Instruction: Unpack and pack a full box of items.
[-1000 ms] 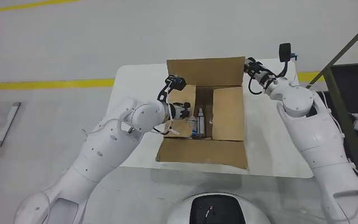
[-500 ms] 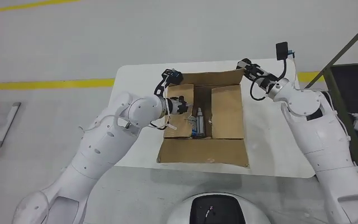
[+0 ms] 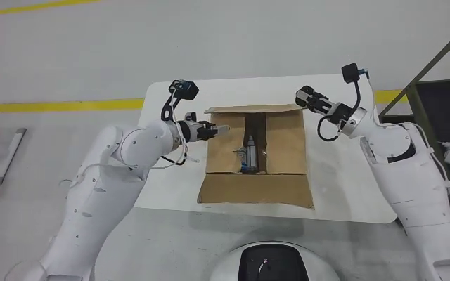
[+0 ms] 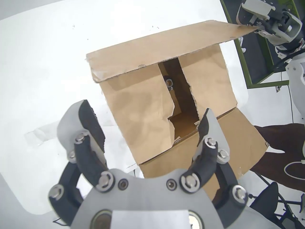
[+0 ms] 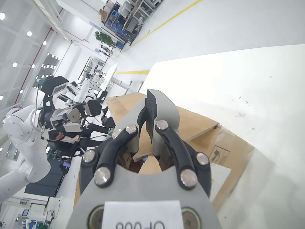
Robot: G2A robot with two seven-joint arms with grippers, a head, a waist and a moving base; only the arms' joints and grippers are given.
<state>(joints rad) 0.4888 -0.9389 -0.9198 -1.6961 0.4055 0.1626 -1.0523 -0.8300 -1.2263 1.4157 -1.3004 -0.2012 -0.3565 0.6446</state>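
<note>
A brown cardboard box stands in the middle of the white table. Its two side flaps lie folded inward, with a narrow gap between them. Down in that gap I see a bottle with its round cap. The far flap stands raised over the box. My right gripper is shut on that flap's right corner, and is seen in its own view clamped on the cardboard. My left gripper hovers open beside the box's left edge, with nothing between its fingers.
The near flap lies spread flat toward the table's front edge. A green metal frame stands just off the table's right side. A strip of clear tape lies on the table left of the box.
My left gripper has drawn back out of the box to its left side. The right gripper has swung the far flap from leaning back to standing more upright over the box.
</note>
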